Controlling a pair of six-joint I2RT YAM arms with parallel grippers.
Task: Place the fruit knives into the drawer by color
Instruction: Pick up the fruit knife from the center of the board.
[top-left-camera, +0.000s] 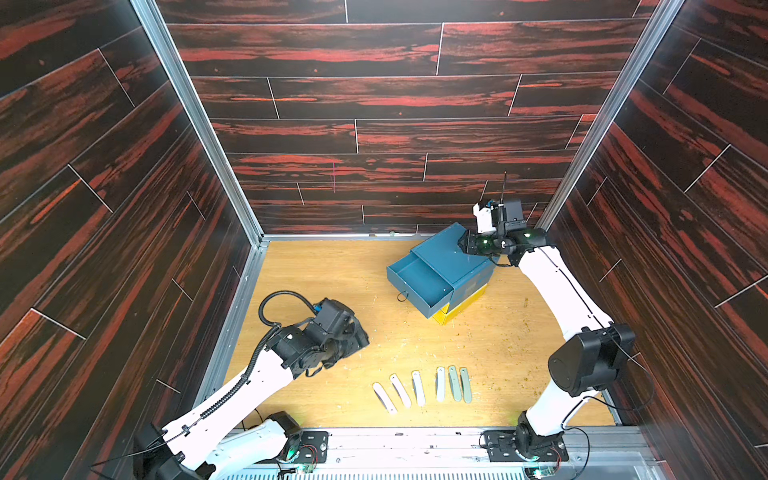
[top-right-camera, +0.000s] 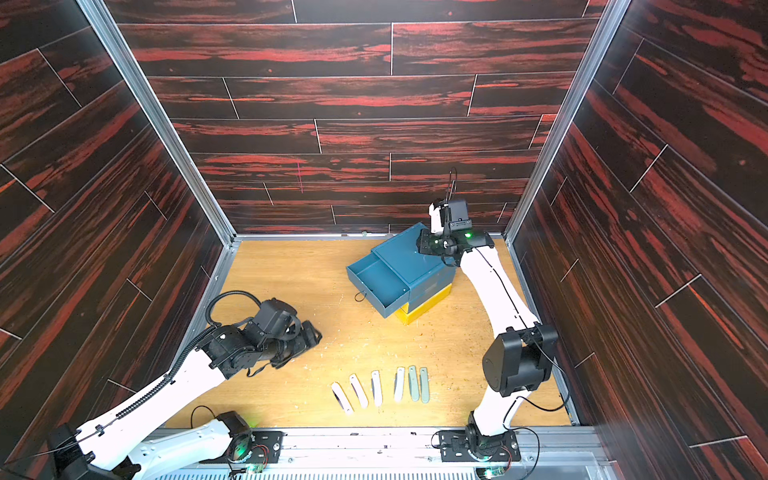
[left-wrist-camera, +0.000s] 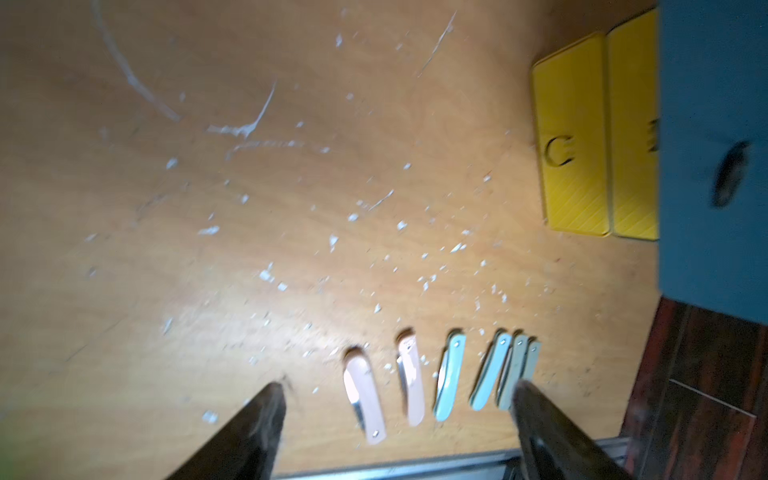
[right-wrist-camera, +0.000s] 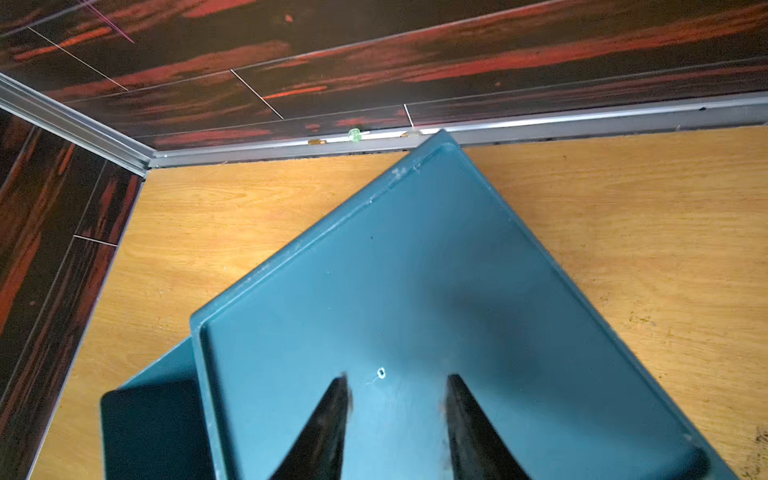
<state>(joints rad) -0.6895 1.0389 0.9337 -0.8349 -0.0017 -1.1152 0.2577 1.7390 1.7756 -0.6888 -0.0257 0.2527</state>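
Black fingers of my left gripper stand wide apart, holding nothing, over the scuffed wooden table. My right gripper, half parted and empty, hangs over the blue cabinet top. Six fruit knives lie in a row, lower centre; the blue drawer stands open. Dark red plank walls surround.

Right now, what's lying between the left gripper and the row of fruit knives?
Nothing but bare table, scuffed and flecked with pale specks. Both top views show the left gripper apart from the fruit knives, with only wood between them.
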